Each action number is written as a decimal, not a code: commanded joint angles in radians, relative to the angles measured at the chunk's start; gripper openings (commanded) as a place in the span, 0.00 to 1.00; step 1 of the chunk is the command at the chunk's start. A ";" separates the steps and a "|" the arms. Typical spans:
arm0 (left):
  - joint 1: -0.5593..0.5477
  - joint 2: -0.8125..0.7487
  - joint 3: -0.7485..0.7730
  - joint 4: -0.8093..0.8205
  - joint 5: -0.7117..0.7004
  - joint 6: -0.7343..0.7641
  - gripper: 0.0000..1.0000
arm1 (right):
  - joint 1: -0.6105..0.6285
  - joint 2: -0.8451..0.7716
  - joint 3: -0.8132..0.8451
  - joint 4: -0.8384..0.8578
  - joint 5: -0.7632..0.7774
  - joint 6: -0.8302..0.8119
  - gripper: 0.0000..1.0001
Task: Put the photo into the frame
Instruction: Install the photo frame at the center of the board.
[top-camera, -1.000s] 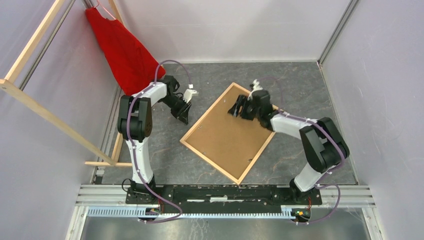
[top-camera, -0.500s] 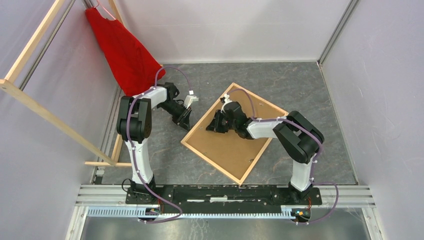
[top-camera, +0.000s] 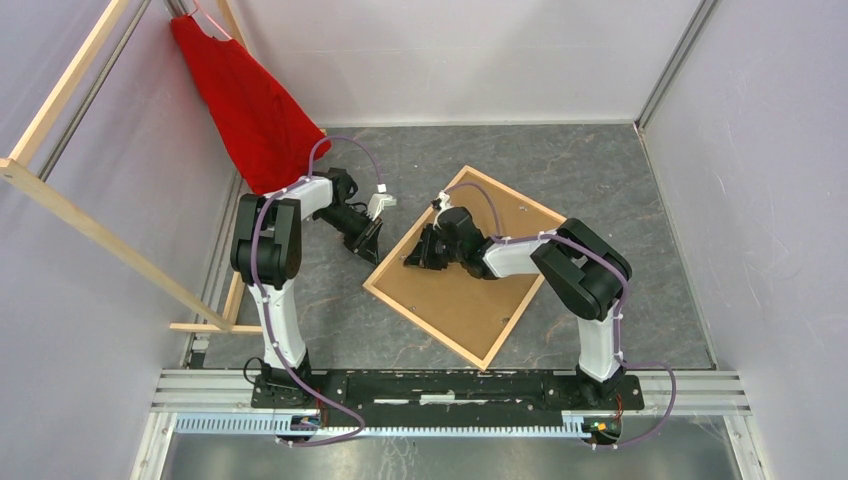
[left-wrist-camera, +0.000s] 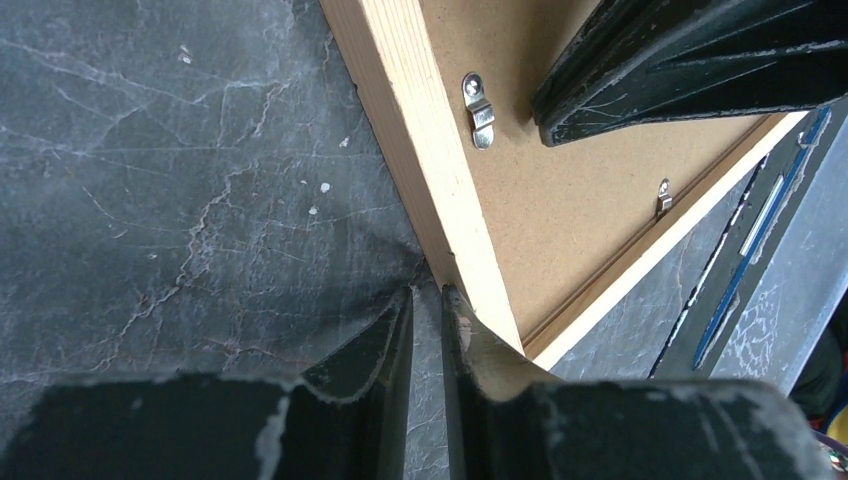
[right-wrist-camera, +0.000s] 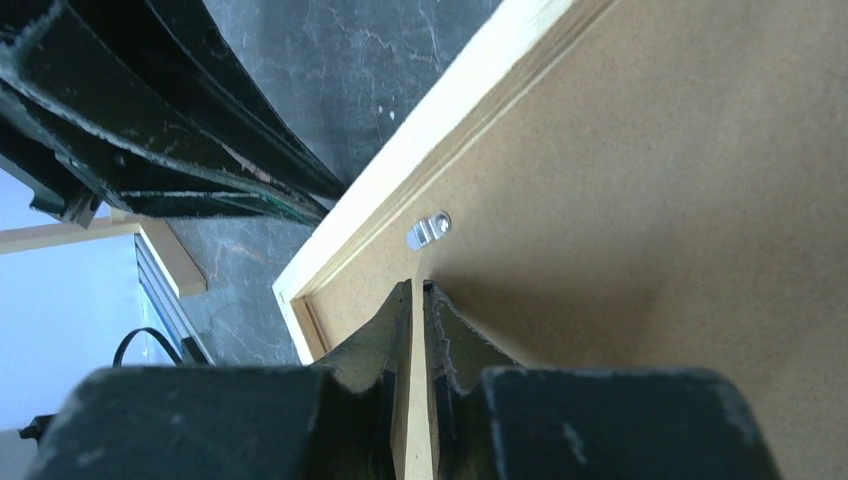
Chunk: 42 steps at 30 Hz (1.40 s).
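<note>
Top view, 6 o'clock = arm bases.

- Thin light-wood rectangular picture frame (top-camera: 416, 320) lies face-down mid-table, turned diagonally, with its near corner toward 6 o'clock. The stiff brown cardboard backing board (top-camera: 470, 300) fills it. It rests on the dark, marbled stone-look table (top-camera: 600, 170).
- Photo: not visible in any view. Cannot tell whether it sits beneath the board.
- Left gripper (top-camera: 370, 248) is at the frame's 9 o'clock rail, just outside it. In the wrist view its fingers are pressed almost together with only a slit between them and nothing in it. One tip appears to touch the rail's outer edge.
- Right gripper (top-camera: 412, 258) is over the board, just inside that same rail. Its fingers are likewise drawn together and hold nothing. The tips aim at a small silver metal turn-clip (right-wrist-camera: 428, 230), just short of it.
- Far, 11 o'clock: red cloth (top-camera: 245, 110) hanging from long pale wooden rack bars (top-camera: 100, 235), well apart from the work.

Judged step: working the clip while the left arm braces the frame.

Risks:
1. The tips could skid off the small clip and gouge the board.
2. A sideways push may slide the unclamped frame past a single-point brace.
3. The two grippers are near each other across the rail, so a collision is possible.
4. The photo's position is unverified and could be trapped crooked or missing.
</note>
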 joint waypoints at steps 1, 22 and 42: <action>-0.005 -0.039 -0.014 0.015 0.020 0.033 0.24 | 0.003 0.030 0.058 0.016 0.025 -0.004 0.13; -0.045 -0.054 -0.050 0.047 0.017 0.023 0.23 | 0.004 0.079 0.107 -0.001 0.061 -0.010 0.09; -0.049 -0.083 -0.049 0.049 -0.031 0.028 0.22 | -0.028 -0.028 0.063 -0.015 0.070 -0.053 0.24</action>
